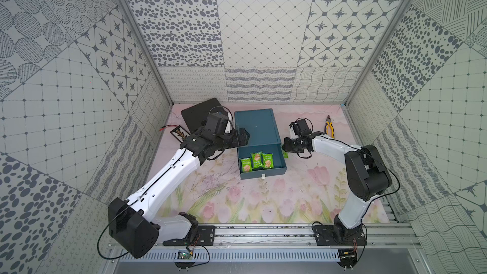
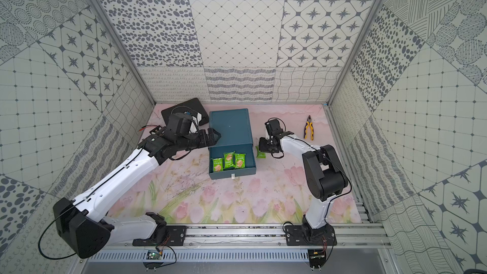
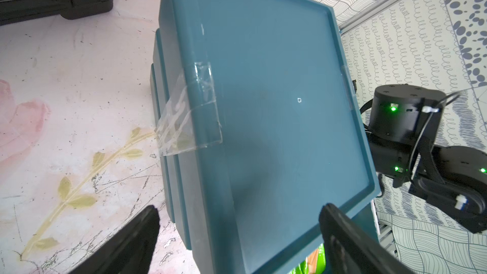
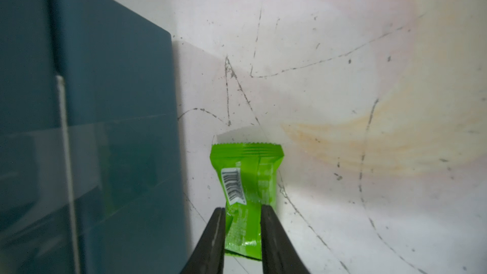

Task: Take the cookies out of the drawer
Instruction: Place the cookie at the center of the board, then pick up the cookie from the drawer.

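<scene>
Cookies [image 1: 257,162], three bright green rectangular packets, lie in the pulled-out teal plastic drawer [image 1: 263,175]. A fourth packet [image 4: 247,180] sits outside its wall, between the right gripper [image 4: 242,209]'s slightly parted fingers; whether they pinch it is unclear. The left gripper [image 3: 238,206] hovers wide open and empty over the teal cabinet [image 3: 263,101]. Yellow-handled pliers [image 1: 329,126] lie well apart.

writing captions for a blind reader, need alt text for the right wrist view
A bright green cookie packet, barcode showing, sits between the two black jaws of the right gripper, against a pale, scuffed table mat. The side of a teal drawer unit stands close beside it.
</scene>
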